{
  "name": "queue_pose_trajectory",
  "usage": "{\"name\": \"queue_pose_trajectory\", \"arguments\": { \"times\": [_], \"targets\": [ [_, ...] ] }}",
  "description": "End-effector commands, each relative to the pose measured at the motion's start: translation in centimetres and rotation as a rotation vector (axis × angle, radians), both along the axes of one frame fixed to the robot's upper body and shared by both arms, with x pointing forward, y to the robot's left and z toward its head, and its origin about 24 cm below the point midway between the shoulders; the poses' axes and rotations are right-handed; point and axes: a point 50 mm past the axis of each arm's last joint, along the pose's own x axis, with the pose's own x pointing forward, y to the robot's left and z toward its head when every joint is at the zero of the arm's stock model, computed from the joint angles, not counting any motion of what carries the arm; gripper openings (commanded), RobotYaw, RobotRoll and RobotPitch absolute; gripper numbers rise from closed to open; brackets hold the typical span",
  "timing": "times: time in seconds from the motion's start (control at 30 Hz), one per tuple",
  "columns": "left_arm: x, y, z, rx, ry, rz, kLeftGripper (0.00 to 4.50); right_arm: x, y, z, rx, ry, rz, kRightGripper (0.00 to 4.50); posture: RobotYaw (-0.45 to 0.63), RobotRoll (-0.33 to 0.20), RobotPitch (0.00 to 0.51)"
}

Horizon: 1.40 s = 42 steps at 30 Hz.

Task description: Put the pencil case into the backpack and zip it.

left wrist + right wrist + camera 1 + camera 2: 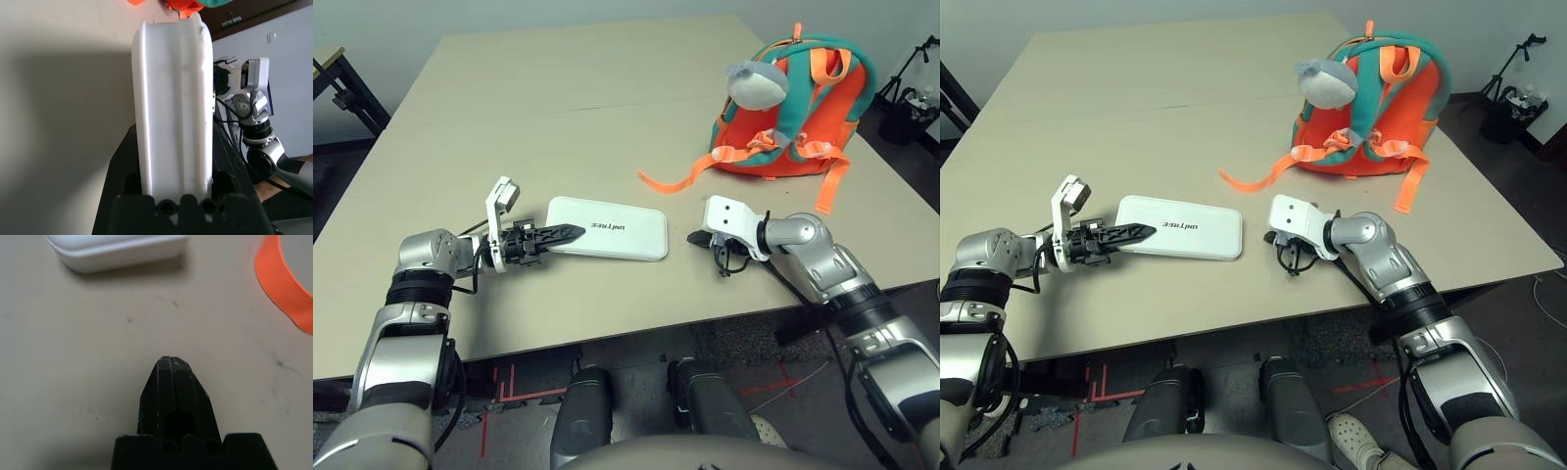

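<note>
Left gripper [576, 233]: fingers part-open, closed on the case's two sides.
Right gripper [172, 358]: fingertips together, empty.
Pencil case [607, 227]: at the table [558, 137], between the grippers, outside the backpack [803, 108].
Progress: grip made; insertion and zipping outstanding.

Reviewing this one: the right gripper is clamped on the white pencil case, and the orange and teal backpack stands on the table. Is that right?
Not quite: it is the left gripper that is clamped on the white pencil case, as the left wrist view shows. The orange and teal backpack does stand on the table.
</note>
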Motion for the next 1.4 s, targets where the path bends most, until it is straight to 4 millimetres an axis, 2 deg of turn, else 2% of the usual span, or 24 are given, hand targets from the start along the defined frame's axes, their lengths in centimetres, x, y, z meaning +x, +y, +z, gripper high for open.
{"name": "queue_pose_trajectory", "arguments": {
  "times": [0.03, 0.17, 0.3, 0.33, 0.37, 0.43, 0.6, 0.8, 0.9, 1.13, 1.4],
  "targets": [
    [0.3, 1.0, 0.1, 0.069, -0.011, 0.058, 1.43, 0.6, -2.7, 1.1, 0.039, -0.021, -0.137, 0.90, -0.12, 0.000, 0.086],
    [0.7, 1.1, 0.7, 0.020, -0.046, 0.092, 1.43, 1.1, -4.7, 2.6, 0.070, -0.097, -0.237, 2.46, -0.12, 0.000, 0.082],
    [1.3, 1.5, 2.1, -0.020, -0.133, 0.151, 1.43, 0.8, -6.1, 3.7, 0.178, -0.121, -0.344, 4.03, -0.12, 0.000, 0.078],
    [1.4, 1.6, 2.5, -0.024, -0.157, 0.164, 1.43, 0.6, -6.5, 4.0, 0.217, -0.128, -0.382, 4.37, -0.12, 0.000, 0.078],
    [1.5, 1.7, 2.8, -0.026, -0.182, 0.176, 1.42, 0.3, -6.8, 4.3, 0.260, -0.132, -0.419, 4.50, -0.12, 0.000, 0.078],
    [2.0, 2.1, 3.9, -0.024, -0.271, 0.238, 1.42, -0.3, -7.3, 5.3, 0.394, -0.149, -0.524, 4.50, -0.12, 0.000, 0.075],
    [2.8, 2.3, 6.3, -0.013, -0.453, 0.339, 1.42, -1.1, -8.3, 7.3, 0.593, -0.204, -0.734, 4.50, -0.13, 0.000, 0.075],
    [3.0, 1.5, 7.1, 0.006, -0.527, 0.378, 1.42, -0.4, -9.0, 8.6, 0.734, -0.237, -0.877, 4.50, -0.12, 0.000, 0.073],
    [2.8, 1.0, 7.0, 0.040, -0.544, 0.368, 1.42, 0.4, -8.1, 9.1, 0.788, -0.232, -0.871, 4.50, -0.11, 0.000, 0.069],
    [2.1, 1.0, 6.6, 0.061, -0.558, 0.380, 1.42, 3.2, -6.8, 9.5, 0.790, -0.236, -0.853, 4.50, -0.08, 0.000, 0.070],
    [1.2, 0.8, 6.5, 0.052, -0.571, 0.398, 1.42, 6.1, -6.6, 8.4, 0.737, -0.232, -0.902, 4.50, -0.06, 0.000, 0.069]
  ]
}}
